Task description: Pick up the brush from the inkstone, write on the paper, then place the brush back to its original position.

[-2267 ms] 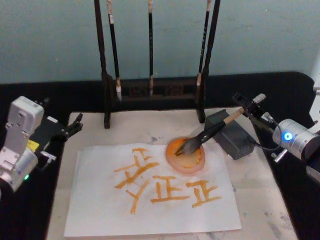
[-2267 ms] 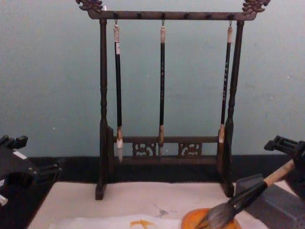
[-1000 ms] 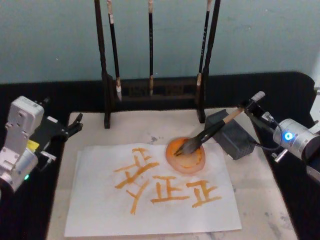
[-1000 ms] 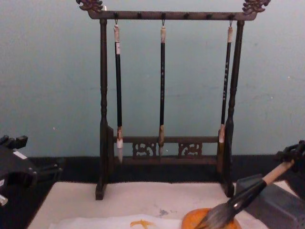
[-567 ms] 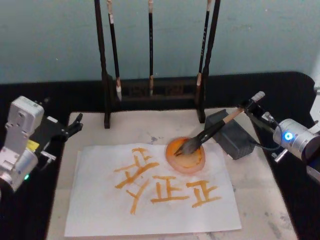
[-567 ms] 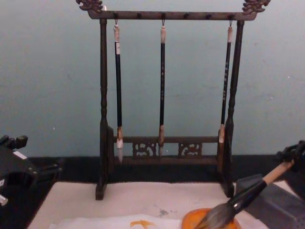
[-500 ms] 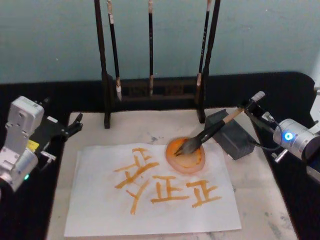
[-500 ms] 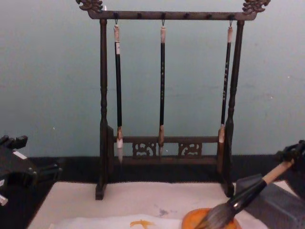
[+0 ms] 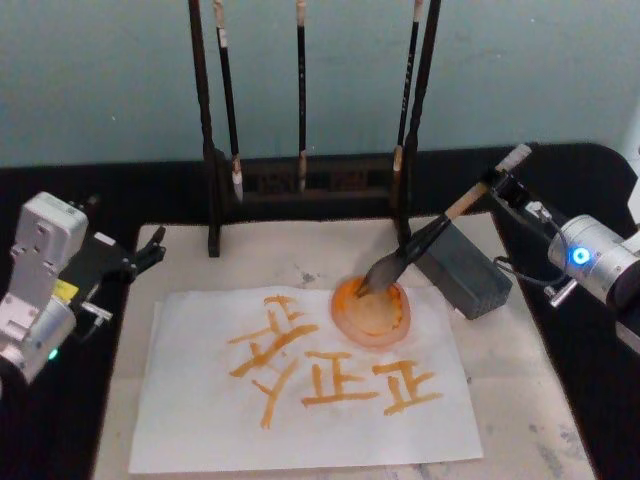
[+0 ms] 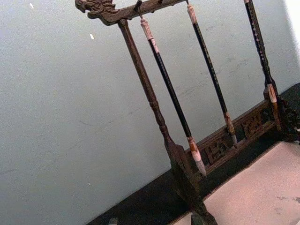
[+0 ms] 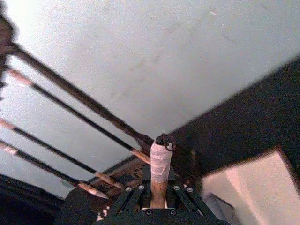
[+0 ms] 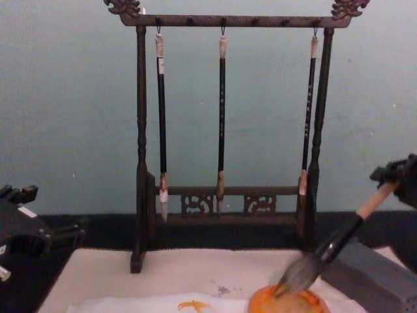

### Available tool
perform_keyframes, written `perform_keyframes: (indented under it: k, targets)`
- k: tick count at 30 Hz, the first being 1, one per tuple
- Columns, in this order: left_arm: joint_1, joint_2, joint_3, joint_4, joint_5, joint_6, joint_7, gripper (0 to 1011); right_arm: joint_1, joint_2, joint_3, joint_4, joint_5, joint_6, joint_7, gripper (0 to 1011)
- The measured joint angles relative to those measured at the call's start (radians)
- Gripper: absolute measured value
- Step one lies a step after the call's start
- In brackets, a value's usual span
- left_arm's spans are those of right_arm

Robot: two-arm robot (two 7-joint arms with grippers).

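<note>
1. Brush (image 9: 420, 247): this thick calligraphy brush had a pale tan wooden handle, a black ferrule and bushy grey-white bristles. The right gripper (image 9: 497, 185) had it clamped near its taped top end, fingers closed on the handle, above the table's right side.
2. From that grip the brush slanted down toward the robot's left. Its bristle tip sat at the far rim of a round, shallow orange ink dish (image 9: 371, 312); I could not tell whether it touched.
3. A dark grey rectangular block (image 9: 465, 275) lay just beside the dish, beneath the slanted handle, which looked clear of it.
4. A white sheet of paper (image 9: 200, 420), covered with orange brushed characters, lay under and in front of the dish. It rested on a cream-beige felt mat (image 9: 520, 390).
5. The left gripper (image 9: 145, 255) was parked at the table's left edge, fingers apart and holding nothing.
6. Risks, as I judged them:
   - A grip so far from the bristles could let the tip swing or the handle pivot.
   - Wet bristles carried over the paper might drip and blot the finished characters.
   - A tall dark wooden brush rack (image 9: 210, 150) stood just behind, and a high sweep could knock its right post.
</note>
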Motion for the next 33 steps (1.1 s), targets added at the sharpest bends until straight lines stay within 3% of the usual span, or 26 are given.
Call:
perform_keyframes:
  k: [8, 15, 21, 33]
  targets:
    - [0.000, 0.000, 0.000, 0.000, 0.000, 0.000, 0.000, 1010, -0.022, 0.047, -0.040, -0.085, -0.045, -0.061, 0.053, 173]
    - [0.000, 0.000, 0.000, 0.000, 0.000, 0.000, 0.000, 1010, -0.045, 0.108, -0.087, -0.159, -0.114, -0.136, 0.126, 173]
    - [0.000, 0.000, 0.000, 0.000, 0.000, 0.000, 0.000, 1010, -0.063, 0.179, -0.138, -0.221, -0.206, -0.225, 0.223, 173]
    - [0.000, 0.000, 0.000, 0.000, 0.000, 0.000, 0.000, 1010, -0.101, 0.259, -0.196, -0.300, -0.363, -0.355, 0.404, 173]
